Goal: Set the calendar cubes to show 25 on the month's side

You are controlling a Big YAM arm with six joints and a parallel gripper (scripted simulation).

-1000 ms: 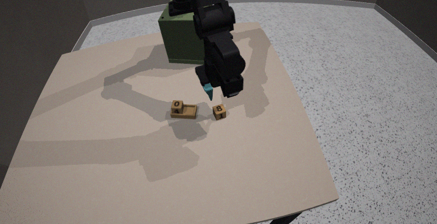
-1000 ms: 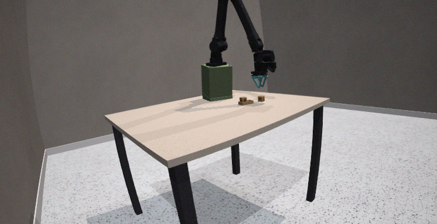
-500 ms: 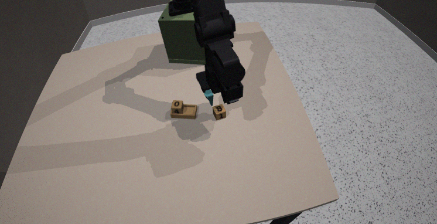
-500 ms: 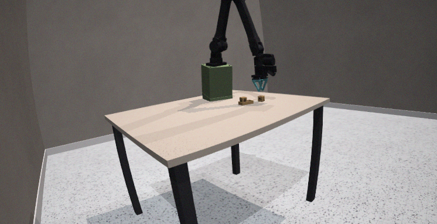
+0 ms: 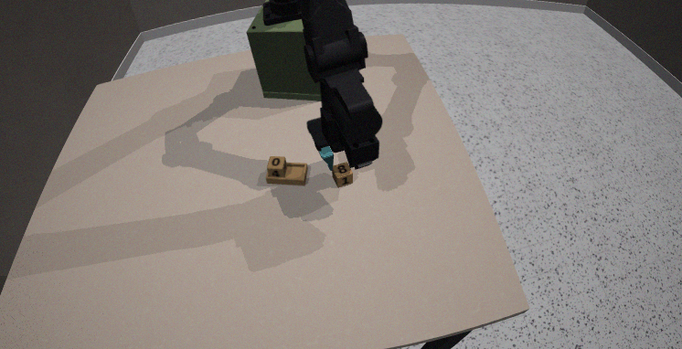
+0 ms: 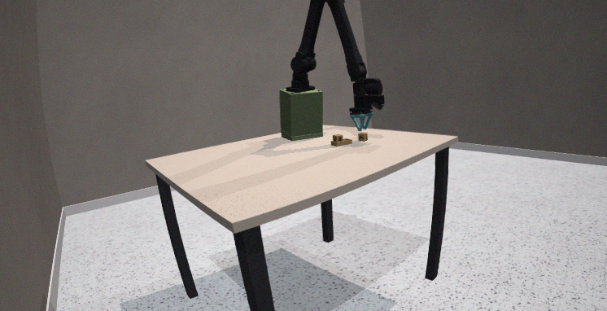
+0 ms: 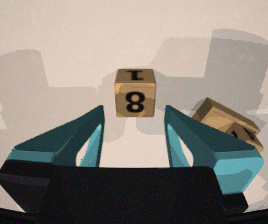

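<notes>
Half open and empty: black arm's teal-fingered claw (image 7: 134,143), poised just above the loose tan wooden number cube (image 5: 342,174), 8 on top and 1 on the near face. Cube off the tray, flat on the beige worktop (image 5: 190,260), toward the right edge and nearer the far edge than the near one. Directly below and slightly ahead of the claw in the wrist view, centred on the gap, faces roughly square to the fingers. Shallow tan wooden tray (image 5: 297,175) just left of it, not touching, with a second cube (image 5: 276,166) in its left half, 0 uppermost. Probably a straight drop next, astride the loose cube.
</notes>
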